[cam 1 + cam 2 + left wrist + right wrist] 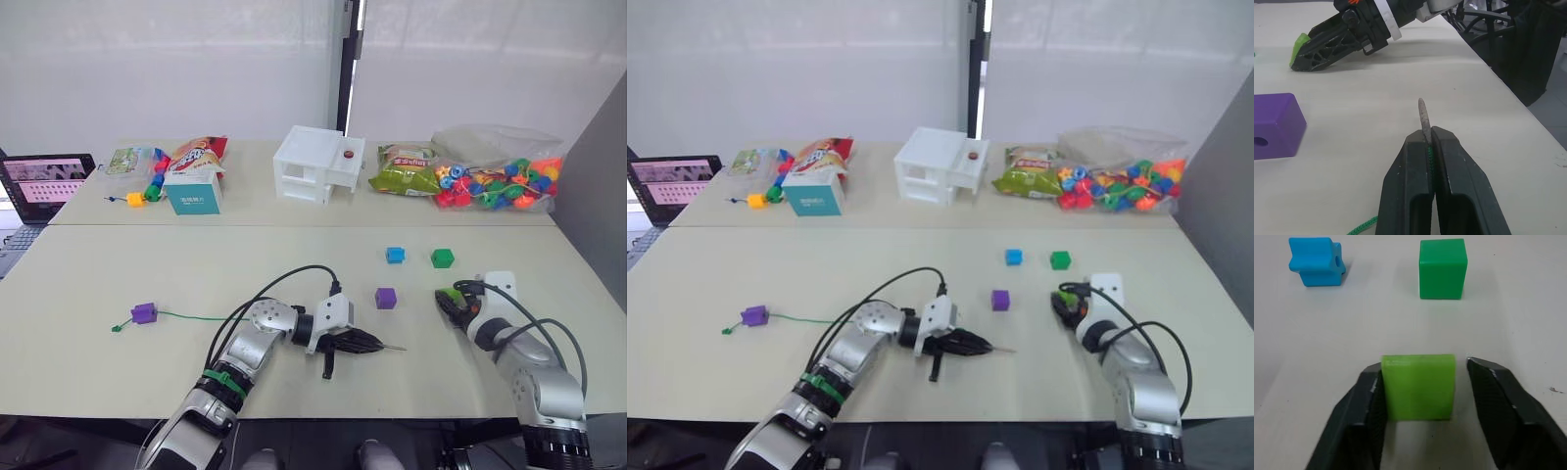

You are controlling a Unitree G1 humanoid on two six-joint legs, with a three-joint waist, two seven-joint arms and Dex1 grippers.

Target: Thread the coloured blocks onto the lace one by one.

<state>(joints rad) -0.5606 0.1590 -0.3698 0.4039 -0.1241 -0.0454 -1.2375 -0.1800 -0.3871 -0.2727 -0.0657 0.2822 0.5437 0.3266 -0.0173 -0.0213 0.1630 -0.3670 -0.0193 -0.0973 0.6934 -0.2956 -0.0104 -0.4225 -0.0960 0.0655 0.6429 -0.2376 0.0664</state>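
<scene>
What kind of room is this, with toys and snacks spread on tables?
Probably a lab or office set up for robot trials: plain beige tables, an open laptop, and a clear bag of coloured beads beside snack packets.

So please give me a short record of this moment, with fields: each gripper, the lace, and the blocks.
left gripper: shut on the lace, its light grey tip sticking out ahead
right gripper: open, fingers on both sides of the light green block; one finger touches it, a gap at the other
lace: lies across the table
threaded: one purple block, near the lace's far end
loose: second purple block, blue block, dark green block
</scene>
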